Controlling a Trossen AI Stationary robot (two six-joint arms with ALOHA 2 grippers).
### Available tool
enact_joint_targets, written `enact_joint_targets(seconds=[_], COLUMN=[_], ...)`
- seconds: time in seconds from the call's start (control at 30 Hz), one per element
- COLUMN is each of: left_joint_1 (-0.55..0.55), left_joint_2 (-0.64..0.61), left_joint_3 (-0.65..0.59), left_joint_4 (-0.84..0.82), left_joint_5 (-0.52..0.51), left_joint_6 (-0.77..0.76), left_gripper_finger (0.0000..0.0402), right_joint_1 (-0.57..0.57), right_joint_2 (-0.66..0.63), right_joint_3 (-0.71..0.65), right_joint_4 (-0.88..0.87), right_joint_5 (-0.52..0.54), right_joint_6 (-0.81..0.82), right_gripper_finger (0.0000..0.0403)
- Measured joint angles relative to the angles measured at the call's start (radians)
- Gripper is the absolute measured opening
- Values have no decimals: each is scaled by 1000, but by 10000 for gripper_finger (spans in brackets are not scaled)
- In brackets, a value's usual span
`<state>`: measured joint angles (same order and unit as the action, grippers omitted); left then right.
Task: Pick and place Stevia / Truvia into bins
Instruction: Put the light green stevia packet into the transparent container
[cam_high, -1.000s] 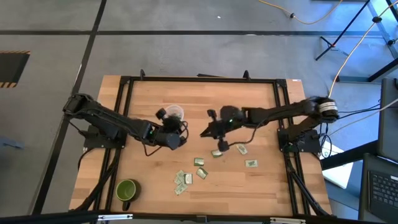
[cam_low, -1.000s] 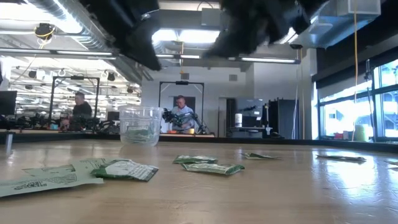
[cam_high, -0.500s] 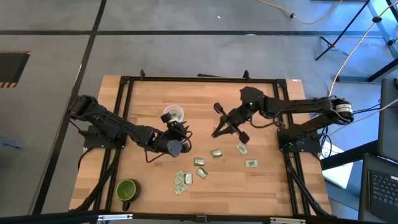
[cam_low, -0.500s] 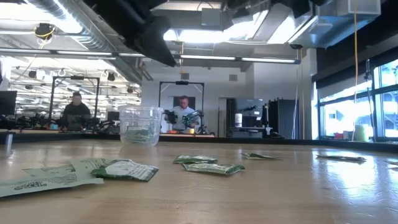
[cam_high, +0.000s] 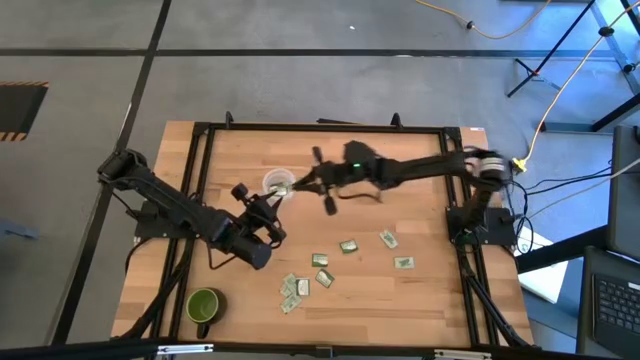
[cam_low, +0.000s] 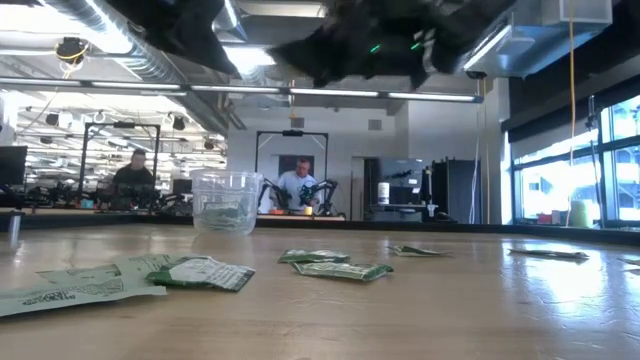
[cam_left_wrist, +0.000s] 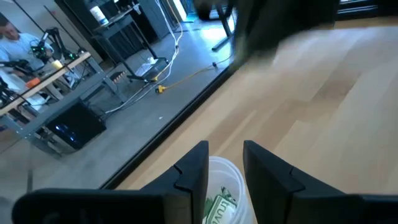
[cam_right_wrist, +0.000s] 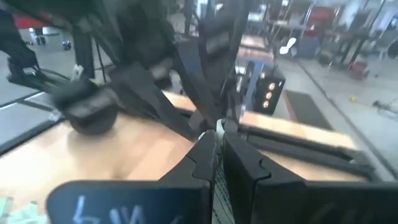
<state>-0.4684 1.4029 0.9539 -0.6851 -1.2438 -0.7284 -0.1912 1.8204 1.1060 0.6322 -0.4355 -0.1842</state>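
The clear plastic cup (cam_high: 278, 183) stands on the far half of the table and holds green-and-white sachets (cam_left_wrist: 219, 205); the low view shows it too (cam_low: 225, 201). Several more sachets (cam_high: 320, 261) lie flat on the wood nearer the front edge (cam_low: 342, 270). My right gripper (cam_high: 303, 184) reaches in from the right, raised, just right of the cup, and is shut on one sachet. My left gripper (cam_high: 266, 203) hovers just near-left of the cup, open and empty, with the cup showing below its fingers (cam_left_wrist: 225, 165). My right gripper (cam_right_wrist: 218, 142) pinches one sachet (cam_right_wrist: 217, 177) between its two fingers, which stand almost together. The sachet shows only as a thin edge-on strip in the gap between them. It is lifted clear of the table.
A green mug (cam_high: 203, 305) stands near the front left corner. A black frame (cam_high: 320, 128) runs round the table edges. Bare wood lies between the cup and the loose sachets. People sit at benches in the room behind (cam_low: 296, 185).
My right gripper has risen from above the loose sachets, swung toward the far edge, then moved left to the cup. My left gripper has shifted only a little and stays beside the cup. The sachets on the table have stayed put.
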Motion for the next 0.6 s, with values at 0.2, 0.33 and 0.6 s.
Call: enact_joint_targets(seconds=[0.2,0.33,0.6], left_joint_1=[6,-3,-23], left_joint_2=[1,1,1], left_joint_3=[0,0,0], left_joint_4=[0,0,0], left_joint_5=[20,35,36], left_joint_6=[-7,-10,-10], left_gripper_finger=[95,95,95], right_joint_1=[-3,-24,-50], right_joint_2=[240,328,401], right_joint_3=[234,326,364], right_joint_4=[-88,-153,-180], right_joint_5=[-1,55,61], right_joint_6=[14,-5,-3], right_gripper_finger=[28,28,28])
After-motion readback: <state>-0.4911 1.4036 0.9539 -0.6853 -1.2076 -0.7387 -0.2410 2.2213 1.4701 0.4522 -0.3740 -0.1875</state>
